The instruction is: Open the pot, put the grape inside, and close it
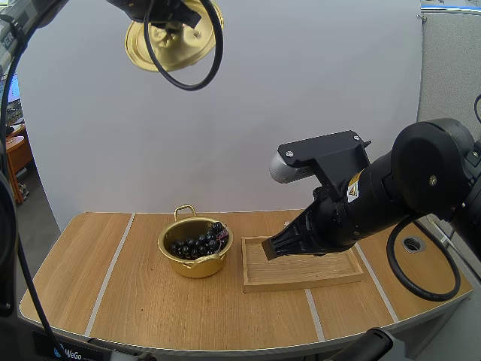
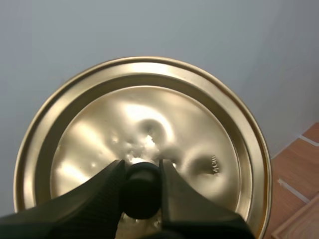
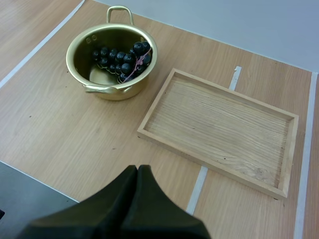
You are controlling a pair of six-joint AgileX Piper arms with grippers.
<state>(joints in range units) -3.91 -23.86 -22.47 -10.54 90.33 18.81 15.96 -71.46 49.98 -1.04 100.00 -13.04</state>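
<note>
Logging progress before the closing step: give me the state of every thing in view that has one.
pot: open, upright on the table.
bunch of grapes: inside the pot.
lid: off the pot, held in the air.
wooden tray: flat on the table, nothing in it.
left claw: shut on the lid's knob.
right claw: shut on nothing.

Glossy metal pot (image 1: 197, 268), lid (image 2: 149, 107); matt wooden tray (image 3: 219, 130)
</note>
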